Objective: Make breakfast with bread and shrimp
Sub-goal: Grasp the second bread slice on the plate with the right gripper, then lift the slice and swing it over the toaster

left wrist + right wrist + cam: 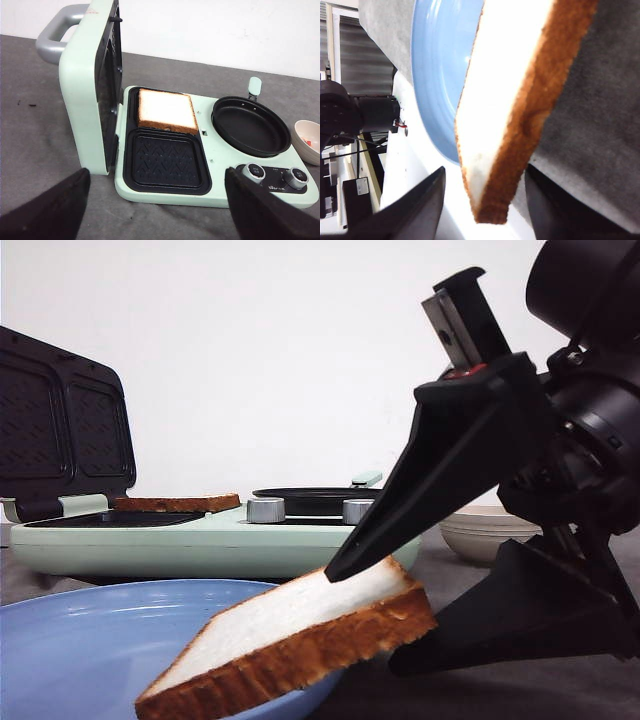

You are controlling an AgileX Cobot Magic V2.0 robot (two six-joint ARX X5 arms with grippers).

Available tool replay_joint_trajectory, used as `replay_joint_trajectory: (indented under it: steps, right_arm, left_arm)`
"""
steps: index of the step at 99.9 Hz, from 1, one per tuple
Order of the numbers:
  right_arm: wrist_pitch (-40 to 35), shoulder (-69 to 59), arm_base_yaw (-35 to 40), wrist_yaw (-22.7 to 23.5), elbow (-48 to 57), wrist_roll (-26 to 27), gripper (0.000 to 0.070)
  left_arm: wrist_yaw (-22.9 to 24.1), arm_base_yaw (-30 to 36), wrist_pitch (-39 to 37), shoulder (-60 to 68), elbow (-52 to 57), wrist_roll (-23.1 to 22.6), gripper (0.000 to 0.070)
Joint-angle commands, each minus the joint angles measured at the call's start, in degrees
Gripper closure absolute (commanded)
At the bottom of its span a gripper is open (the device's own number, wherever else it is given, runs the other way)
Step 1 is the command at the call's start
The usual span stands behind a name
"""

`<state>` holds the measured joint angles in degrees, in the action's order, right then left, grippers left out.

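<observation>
One bread slice (290, 625) (505, 85) lies tilted, its low end in the blue plate (80, 640) (440, 65) and its high end over the rim. My right gripper (365, 625) (485, 172) is open around that raised end, one finger above and one below, and a gap shows beside the upper finger. A second bread slice (175, 504) (166, 110) lies in the far tray of the mint sandwich maker (200, 540) (210, 160). My left gripper (156, 172) hangs open and empty before the maker. A pinkish bit of shrimp (311, 144) shows in the beige bowl (306, 145) (490, 532).
The maker's lid (60, 430) (82, 90) stands open on its left side. A black round pan (250, 127) (310, 498) sits on its right half, with two knobs (256, 171) in front. The near tray (165, 160) holds nothing. Grey cloth covers the table.
</observation>
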<state>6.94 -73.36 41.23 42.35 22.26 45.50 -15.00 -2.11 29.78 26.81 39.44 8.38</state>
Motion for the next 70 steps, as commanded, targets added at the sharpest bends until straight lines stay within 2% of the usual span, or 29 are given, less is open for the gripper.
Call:
replay_joint_trajectory:
  steps: [1, 9, 21, 28, 54, 70]
  right_arm:
    - [0.72, -0.83, 0.66, -0.92, 0.15, 0.59, 0.0416]
    - [0.72, -0.83, 0.63, -1.44, 0.15, 0.59, 0.0533]
    - [0.59, -0.83, 0.63, -1.88, 0.15, 0.59, 0.0608]
    - [0.5, -0.83, 0.63, -1.9, 0.15, 0.59, 0.0697]
    - [3.17, -0.7, 0.63, -1.73, 0.24, 0.7, 0.0698]
    - [8.2, -0.2, 0.66, -1.66, 0.33, 4.59, 0.0698]
  left_arm:
    - [-0.28, 0.07, -0.57, 0.04, 0.2, 0.28, 0.0228]
    - [-0.26, 0.15, -0.57, 0.04, 0.2, 0.28, 0.0228]
    - [-0.26, 0.31, -0.59, 0.04, 0.2, 0.28, 0.0228]
    - [-0.26, 0.33, -0.59, 0.04, 0.2, 0.28, 0.0228]
    - [-0.26, 0.81, -0.57, 0.04, 0.2, 0.28, 0.0228]
    - [-0.26, 1.25, -0.55, 0.04, 0.2, 0.28, 0.0228]
